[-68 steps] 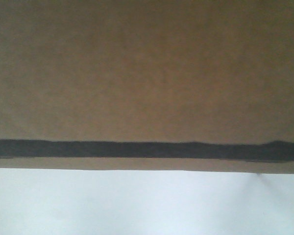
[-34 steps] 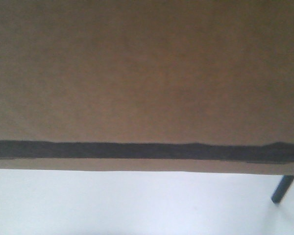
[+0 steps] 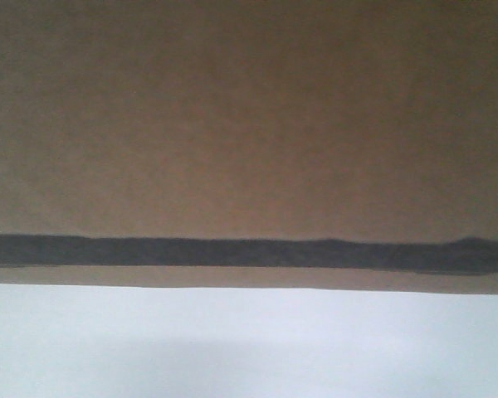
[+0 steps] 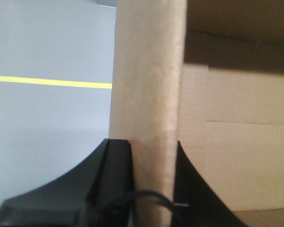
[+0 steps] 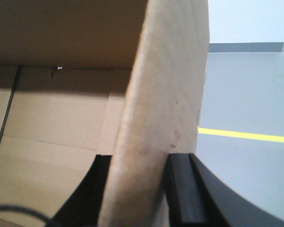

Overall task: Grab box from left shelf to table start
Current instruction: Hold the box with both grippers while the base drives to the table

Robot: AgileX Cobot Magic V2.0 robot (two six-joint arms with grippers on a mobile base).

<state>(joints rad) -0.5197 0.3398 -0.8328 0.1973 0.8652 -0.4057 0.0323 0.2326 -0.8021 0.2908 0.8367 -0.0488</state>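
Although neither wrist camera shows much beyond cardboard, the grip is plain in both. The left gripper [image 4: 150, 146] is closed down to a narrow gap on one upright side wall of the cardboard box [image 3: 249, 124]. Its black fingers [image 4: 116, 175] press the panel from both faces, one on the outer side toward the floor and the other inside the box. A thin black cable [image 4: 149, 195] loops across the base of that panel, close to the gripper body.

The right gripper [image 5: 142, 158] is closed the same way on the opposite side wall. One of its fingers [image 5: 180, 189] is on the outer face and the other lies in the box's shaded interior, where inner flaps and seams show. This panel leans slightly between the pads.

From the front camera the box fills nearly the whole frame as a blurred brown face. A dark stripe [image 3: 249, 253] runs level just above its lower edge. Below it lies a pale surface [image 3: 249, 348]. Whether that is table top or floor cannot be told, so the box cannot be placed against any table edge or corner.

Beside the box, the wrist views show a smooth grey floor [image 4: 47, 137] crossed by a yellow line [image 4: 47, 81]. In the right wrist view a grey skirting band [image 5: 246, 47] runs under a pale wall.
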